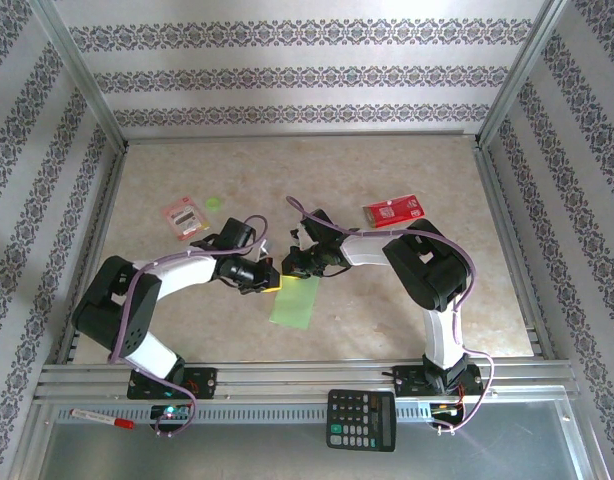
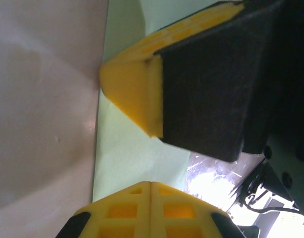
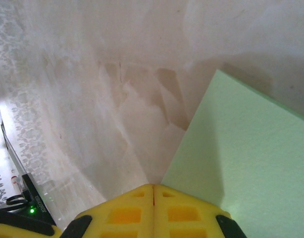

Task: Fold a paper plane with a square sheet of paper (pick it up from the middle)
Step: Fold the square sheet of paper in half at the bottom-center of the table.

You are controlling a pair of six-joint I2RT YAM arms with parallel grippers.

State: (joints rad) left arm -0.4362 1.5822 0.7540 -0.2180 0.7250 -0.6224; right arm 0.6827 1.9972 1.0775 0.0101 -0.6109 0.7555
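The left gripper (image 1: 269,278), yellow fingers pressed together on nothing, is sitting at the far left corner of the thin light-green sheet of paper (image 1: 295,302). The sheet is lying flat on the beige tabletop (image 1: 407,300) between the arms as a narrow strip, probably folded once. The right gripper (image 1: 294,268), likewise closed and empty, is working at the far edge just beside it. Both seem to be pressing a crease.

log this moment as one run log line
paper: flat on table | left fingers: shut, at its far end | right fingers: shut, at its far end
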